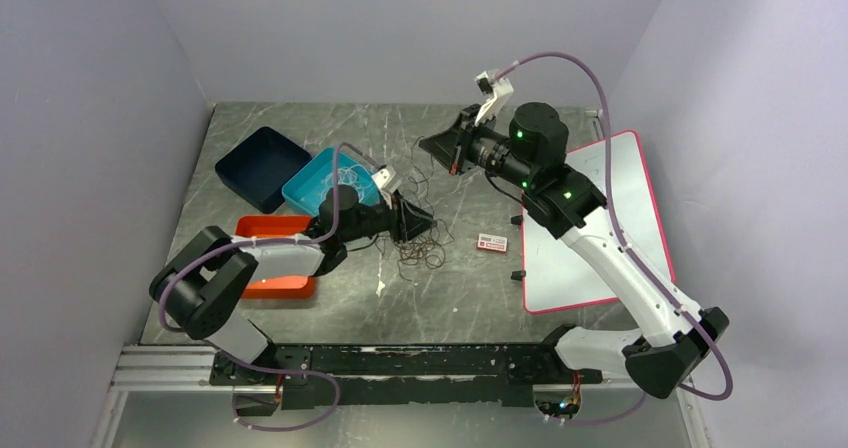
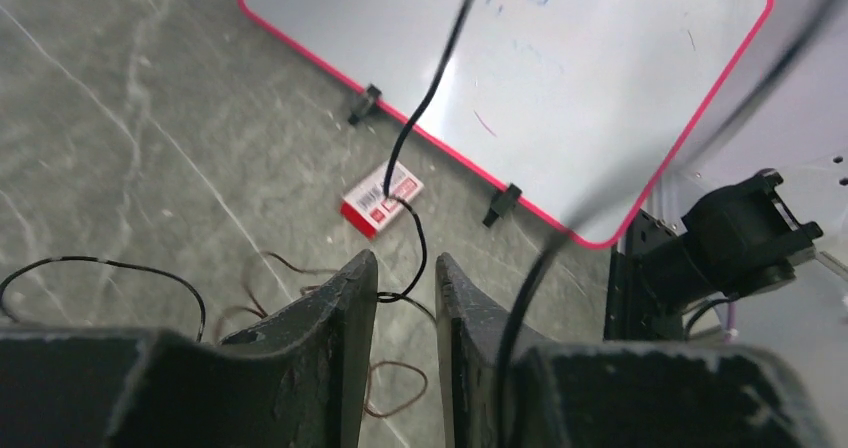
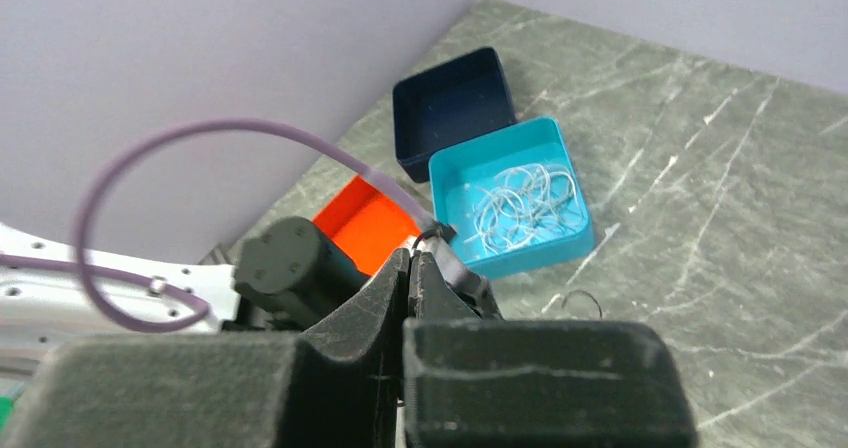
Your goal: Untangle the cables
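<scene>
A grey marbled counter (image 1: pixel 470 298) fills the space between pale walls. A whiteboard (image 1: pixel 600 218) with a red rim lies flat on its right side. The right arm (image 1: pixel 610 258) reaches over the whiteboard towards the middle, raised above the surface, and the left arm (image 1: pixel 270 258) lies low and stretches in from the left. Three trays sit close together at the left: a dark blue tray (image 1: pixel 262 166) farthest back, a teal tray (image 1: pixel 310 180) just beside it, and an orange tray (image 1: pixel 275 286) nearest the arm bases, partly hidden under the left arm. The right gripper (image 3: pixel 409 256) is clenched, its fingers pressed flat together, and thin dark strands run up to it from the counter below. The left gripper (image 2: pixel 403 266) sits low over the counter with its jaws a narrow gap apart, and one black strand passes through that gap (it touches neither finger as far as the wrist view shows). The cables (image 1: pixel 420 253), a loose tangle of brown and black loops, lie on the counter just in front of the left gripper, near the centre. A bunch of pale strands (image 3: pixel 520 208) rests inside the teal tray. A small red and white box (image 1: pixel 492 242) lies between the tangle and the whiteboard.
</scene>
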`<act>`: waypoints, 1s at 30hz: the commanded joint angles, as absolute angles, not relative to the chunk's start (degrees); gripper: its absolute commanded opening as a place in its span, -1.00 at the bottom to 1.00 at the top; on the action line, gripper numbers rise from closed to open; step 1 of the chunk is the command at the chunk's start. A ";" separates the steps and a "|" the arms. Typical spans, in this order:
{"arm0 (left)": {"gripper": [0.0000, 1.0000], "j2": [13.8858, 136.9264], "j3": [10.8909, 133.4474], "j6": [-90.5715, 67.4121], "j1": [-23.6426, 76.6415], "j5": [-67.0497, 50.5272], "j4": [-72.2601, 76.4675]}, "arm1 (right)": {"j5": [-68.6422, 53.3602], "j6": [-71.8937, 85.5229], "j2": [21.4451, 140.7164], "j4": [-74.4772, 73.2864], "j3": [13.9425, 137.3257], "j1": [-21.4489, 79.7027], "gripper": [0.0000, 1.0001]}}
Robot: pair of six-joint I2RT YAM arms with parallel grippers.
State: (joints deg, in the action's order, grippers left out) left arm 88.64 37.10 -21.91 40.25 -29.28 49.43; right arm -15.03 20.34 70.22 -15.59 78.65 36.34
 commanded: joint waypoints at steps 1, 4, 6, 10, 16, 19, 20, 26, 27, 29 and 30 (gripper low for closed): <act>-0.32 90.35 35.55 -25.97 41.53 -32.04 57.91 | -14.93 21.82 67.46 -10.73 80.27 35.95 -1.00; -0.33 91.63 35.30 -25.95 42.33 -32.15 58.17 | -14.72 21.99 66.89 -9.84 81.01 35.96 -1.00; -0.33 92.51 34.97 -25.91 42.62 -31.90 58.33 | -14.43 21.85 66.64 -9.69 81.92 35.99 -1.00; -0.34 94.25 33.93 -26.07 43.01 -31.15 59.32 | -14.24 21.30 66.33 -9.53 84.66 35.95 -1.00; -0.35 96.50 32.97 -26.27 43.17 -31.02 60.61 | -13.53 19.82 66.61 -10.89 90.04 35.95 -1.00; -0.36 96.94 32.58 -26.19 43.23 -31.11 60.65 | -12.15 18.68 66.67 -11.50 91.98 35.96 -1.00; -0.36 96.93 32.41 -26.19 43.16 -31.11 60.64 | -11.54 18.18 66.67 -11.56 92.50 35.95 -1.00; -0.38 96.50 31.15 -25.67 43.23 -30.76 60.21 | -7.04 14.83 66.68 -12.30 95.89 35.95 -1.00; -0.39 96.50 31.00 -25.66 43.28 -30.69 60.21 | -6.18 14.32 66.63 -12.26 96.34 35.94 -1.00; -0.40 96.57 30.70 -25.66 43.20 -30.72 60.21 | -4.58 13.44 66.56 -12.14 97.32 35.95 -1.00; -0.40 96.59 30.53 -25.66 43.25 -30.69 60.25 | -3.76 12.92 66.59 -11.99 97.91 35.95 -1.00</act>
State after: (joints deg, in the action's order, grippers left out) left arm 96.84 31.59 -26.39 42.83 -30.20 57.43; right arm -8.08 16.01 67.42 -13.13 94.91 36.34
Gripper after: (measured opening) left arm 0.306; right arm 0.013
